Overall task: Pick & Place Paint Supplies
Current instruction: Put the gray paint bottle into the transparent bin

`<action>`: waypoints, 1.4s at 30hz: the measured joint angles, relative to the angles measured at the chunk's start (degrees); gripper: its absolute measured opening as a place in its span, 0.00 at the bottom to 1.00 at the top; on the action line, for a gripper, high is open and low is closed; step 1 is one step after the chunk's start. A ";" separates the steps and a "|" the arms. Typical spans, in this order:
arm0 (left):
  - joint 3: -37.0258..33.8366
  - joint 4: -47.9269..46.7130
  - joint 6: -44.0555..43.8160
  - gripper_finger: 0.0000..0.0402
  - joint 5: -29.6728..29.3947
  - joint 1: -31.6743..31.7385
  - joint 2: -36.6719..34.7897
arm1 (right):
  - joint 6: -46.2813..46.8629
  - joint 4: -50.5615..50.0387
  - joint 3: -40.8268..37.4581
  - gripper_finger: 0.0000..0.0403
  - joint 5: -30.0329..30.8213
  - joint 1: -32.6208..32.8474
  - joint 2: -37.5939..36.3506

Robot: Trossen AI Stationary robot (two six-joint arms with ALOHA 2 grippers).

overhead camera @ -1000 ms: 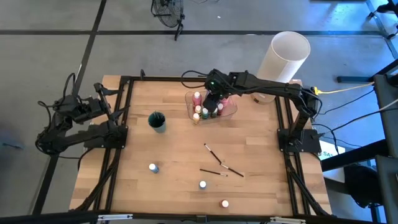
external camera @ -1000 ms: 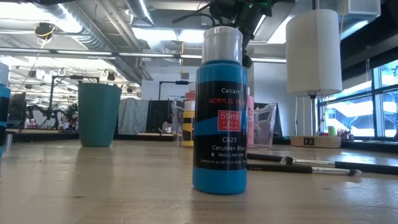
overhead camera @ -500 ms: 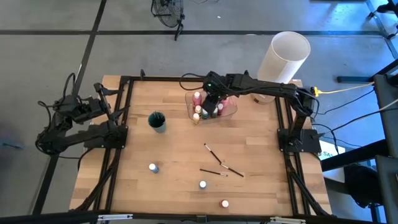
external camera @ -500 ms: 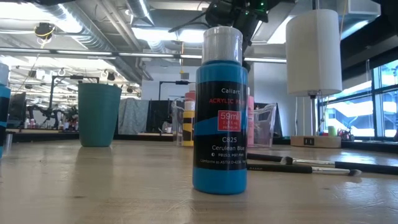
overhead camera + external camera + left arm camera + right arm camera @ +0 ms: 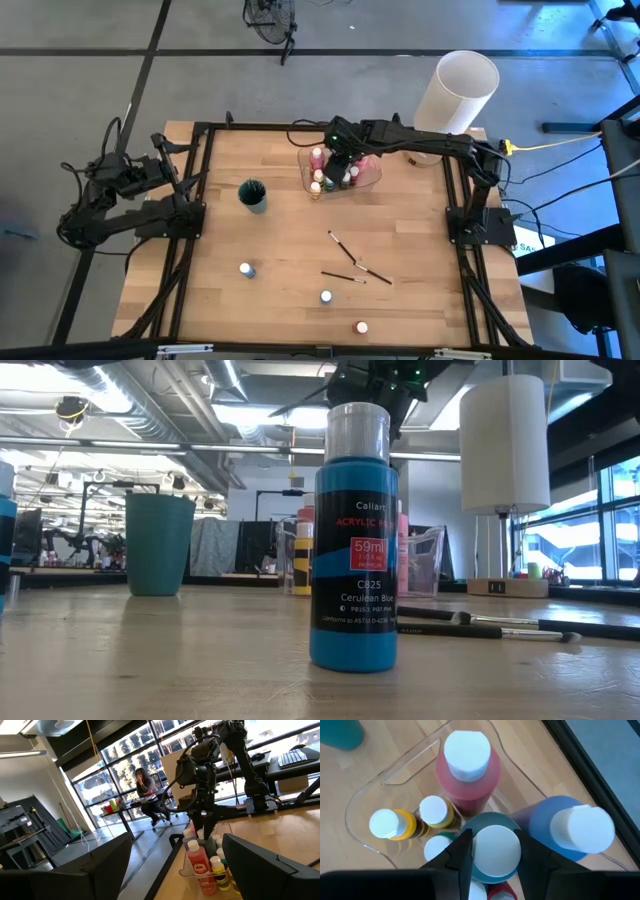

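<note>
- We see the right gripper over the clear container at the far side of the counter, its fingers clenched on the white cap of a grey-blue paint bottle.
- This bottle stands or hangs inside the container, tight among the pink bottle, a blue bottle and two small yellow bottles; we cannot tell whether its base has reached the bottom.
- We judge the main risk to be letting go too soon: if the base is short of the floor, the bottle could drop, tilt and lean on its neighbours.
- The fingers sit just beside the pink and blue bottles, so spreading them wide could shove either one, and a sideways pull on the way up could drag the light container across the wood.
- More supplies wait on the near counter: the cerulean bottle, a blue one, a red one and the paintbrushes, with the teal cup to the container's left.
- Crowding may leave little room for them, and a bottle lowered onto another's cap would topple.
- The left gripper waits off the counter's left edge, fingers released and spread wide, holding nothing.
</note>
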 joint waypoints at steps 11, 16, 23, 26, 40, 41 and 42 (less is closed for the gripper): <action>0.00 -0.04 0.00 0.77 -0.02 -0.02 0.00 | -1.33 1.59 0.00 0.29 0.05 0.18 0.15; 0.00 -0.04 0.00 0.77 0.00 0.00 0.00 | -1.54 1.86 0.00 0.29 0.07 0.17 0.15; 0.00 -0.04 0.00 0.77 0.00 -0.02 0.00 | -1.57 1.91 0.00 0.29 0.07 0.18 0.15; 0.00 -0.04 0.00 0.77 0.00 -0.01 0.00 | -1.57 1.91 0.00 0.29 0.07 0.17 0.15; 0.00 -0.03 0.00 0.77 0.00 -0.02 0.00 | -1.57 1.94 0.02 0.32 0.06 0.17 1.04; 0.00 -0.04 0.00 0.77 0.00 -0.02 0.00 | -1.59 2.21 0.03 0.33 0.19 0.17 1.17; 0.00 -0.04 0.00 0.77 0.00 -0.02 0.00 | -1.57 2.26 0.07 0.33 0.20 0.17 1.17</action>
